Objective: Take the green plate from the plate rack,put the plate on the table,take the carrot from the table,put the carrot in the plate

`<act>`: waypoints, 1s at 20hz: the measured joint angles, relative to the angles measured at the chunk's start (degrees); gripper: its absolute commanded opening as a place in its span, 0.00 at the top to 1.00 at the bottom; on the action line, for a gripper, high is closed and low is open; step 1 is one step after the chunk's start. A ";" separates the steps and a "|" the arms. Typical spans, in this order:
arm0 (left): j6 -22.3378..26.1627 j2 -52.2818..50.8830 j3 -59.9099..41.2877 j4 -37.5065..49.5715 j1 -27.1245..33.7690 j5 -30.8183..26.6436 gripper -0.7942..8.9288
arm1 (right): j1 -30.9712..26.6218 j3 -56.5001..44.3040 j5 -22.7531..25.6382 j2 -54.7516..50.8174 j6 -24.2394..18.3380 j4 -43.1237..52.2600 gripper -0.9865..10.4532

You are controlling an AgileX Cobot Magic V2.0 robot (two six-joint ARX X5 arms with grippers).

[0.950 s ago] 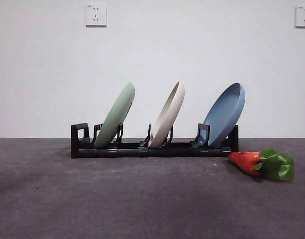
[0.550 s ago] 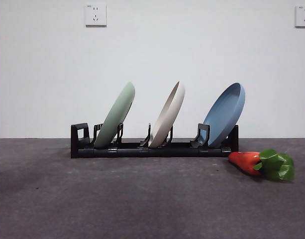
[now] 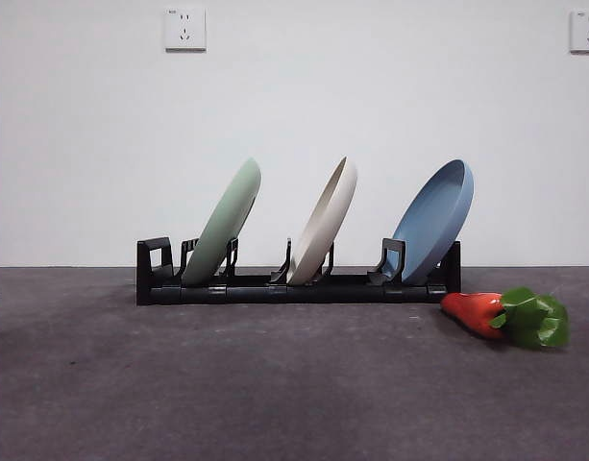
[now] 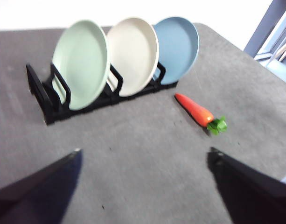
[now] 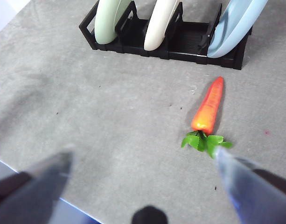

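The green plate leans in the leftmost used slot of the black plate rack, also seen as the green plate and green plate in the wrist views. The carrot lies on the table right of the rack, leaves pointing right; carrot, carrot. My left gripper is open, well back from the rack. My right gripper is open, above the table short of the carrot. Neither arm shows in the front view.
A cream plate and a blue plate lean in the same rack, to the right of the green one. The table edge runs past the blue plate. Two wall sockets sit high behind.
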 measured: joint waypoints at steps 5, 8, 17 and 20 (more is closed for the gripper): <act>0.22 9.64 0.00 11.82 -3.72 -0.02 0.34 | 0.00 0.00 -0.02 0.33 -0.33 0.00 0.42; -0.39 18.03 0.00 21.33 -8.11 -0.72 0.34 | 0.00 0.00 -0.02 1.14 -0.33 0.00 0.42; -1.07 49.24 17.90 30.97 -15.43 -9.07 0.34 | 0.00 0.00 0.02 4.37 -0.33 -1.38 0.42; -1.05 58.64 26.58 31.43 -16.26 -12.63 0.34 | 0.00 0.00 0.02 4.50 -0.33 -1.40 0.42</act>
